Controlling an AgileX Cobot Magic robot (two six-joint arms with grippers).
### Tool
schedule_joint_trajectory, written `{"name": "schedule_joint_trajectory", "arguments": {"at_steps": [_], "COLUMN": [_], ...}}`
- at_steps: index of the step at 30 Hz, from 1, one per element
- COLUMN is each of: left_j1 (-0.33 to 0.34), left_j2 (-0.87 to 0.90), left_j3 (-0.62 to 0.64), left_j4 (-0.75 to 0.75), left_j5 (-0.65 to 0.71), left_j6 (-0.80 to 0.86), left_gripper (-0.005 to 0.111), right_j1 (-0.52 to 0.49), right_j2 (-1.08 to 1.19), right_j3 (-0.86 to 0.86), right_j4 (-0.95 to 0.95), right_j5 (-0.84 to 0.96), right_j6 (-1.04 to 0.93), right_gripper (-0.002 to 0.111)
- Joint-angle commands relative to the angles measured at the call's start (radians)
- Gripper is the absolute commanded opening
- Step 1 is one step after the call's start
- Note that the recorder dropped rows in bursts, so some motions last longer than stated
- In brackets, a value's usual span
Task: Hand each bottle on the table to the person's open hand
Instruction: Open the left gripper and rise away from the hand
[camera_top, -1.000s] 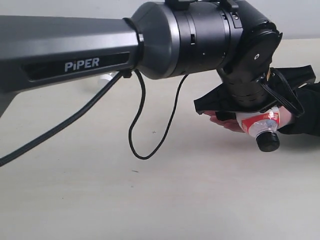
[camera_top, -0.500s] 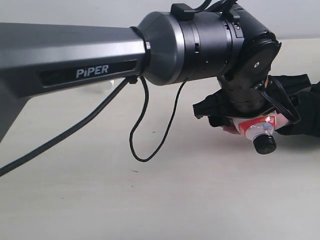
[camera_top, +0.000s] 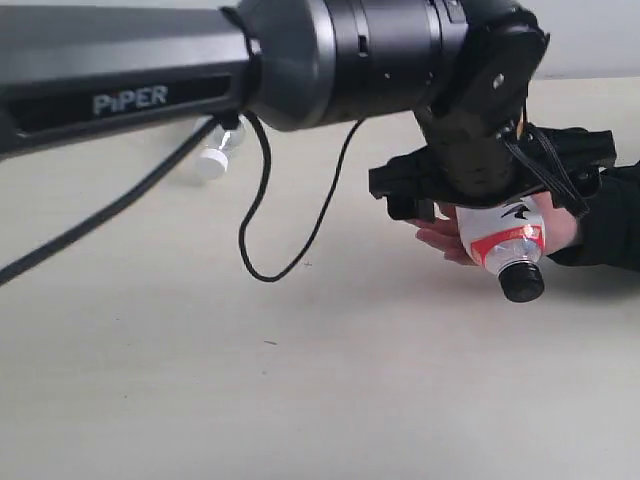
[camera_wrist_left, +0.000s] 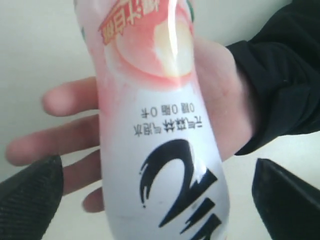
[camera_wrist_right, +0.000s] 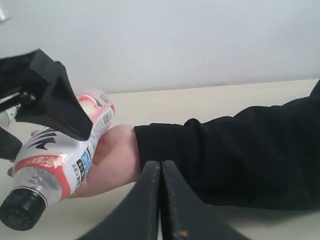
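Hovering right over the person's open hand (camera_wrist_right: 114, 159), the left gripper (camera_top: 492, 172) has its jaws spread wide. In the left wrist view both black fingers (camera_wrist_left: 31, 190) sit clear of the black-capped bottle (camera_top: 500, 242), with a gap on each side, so nothing is being pinched. That bottle lies on its side across the palm, cap poking out past the edge of the hand toward the camera in the exterior view, red and white label facing up (some peach-pink artwork and a big black swoosh on it too). The hand is palm-up just above the table (camera_top: 300, 390), with a black sleeve (camera_wrist_right: 240, 155) running off to the right.

Over on the right wrist view, the right gripper (camera_wrist_right: 160, 200) has its two fingers pressed together with nothing between them, pointed at the sleeve and wrist.

A white-capped bottle (camera_top: 213, 160) lies on the table behind the left arm, well apart from the hand. A black cable (camera_top: 255, 235) loops down from that arm.
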Motion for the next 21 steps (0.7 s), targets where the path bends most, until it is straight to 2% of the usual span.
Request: {"name": "schedule_joint_trajectory", "arguments": {"at_steps": [1,5,7,10,13,14,17,19,21], "left_j1": [0.031,0.053,0.060,0.077,0.096,0.098,0.098,0.126,0.189], "left_j2": [-0.075,-0.138,-0.169,-0.211,-0.250,-0.266,-0.359,-0.452,-0.562], "left_j3": [0.001,0.001,0.001,0.001,0.006,0.013,0.093,0.195,0.338], "left_j4": [0.012,0.007,0.005,0.008,0.028,0.045,0.164,0.196,0.184], "left_j5": [0.098,0.164,0.212,0.286,0.328,0.333,0.319,0.264,0.184], "left_j6": [0.135,0.365,0.473,0.502,0.477,0.479,0.454,0.445,0.445], "left_gripper": [0.097,0.096,0.088,0.056,-0.001,0.003,0.000,0.000,0.000], "right_j1": [-0.005,-0.005,-0.005,-0.005,-0.005,-0.005,-0.005,-0.005,-0.005], "right_j2": [-0.006,-0.006,-0.006,-0.006,-0.006,-0.006,-0.006,-0.006,-0.006], "right_j3": [0.005,0.005,0.005,0.005,0.005,0.005,0.005,0.005,0.005], "right_j4": [-0.001,-0.001,-0.001,-0.001,-0.001,-0.001,-0.001,-0.001,-0.001], "right_j5": [-0.005,-0.005,-0.005,-0.005,-0.005,-0.005,-0.005,-0.005,-0.005], "right_j6": [0.002,0.002,0.002,0.002,0.002,0.002,0.002,0.002,0.002], "right_gripper": [0.000,0.000,0.000,0.000,0.000,0.000,0.000,0.000,0.000]}}
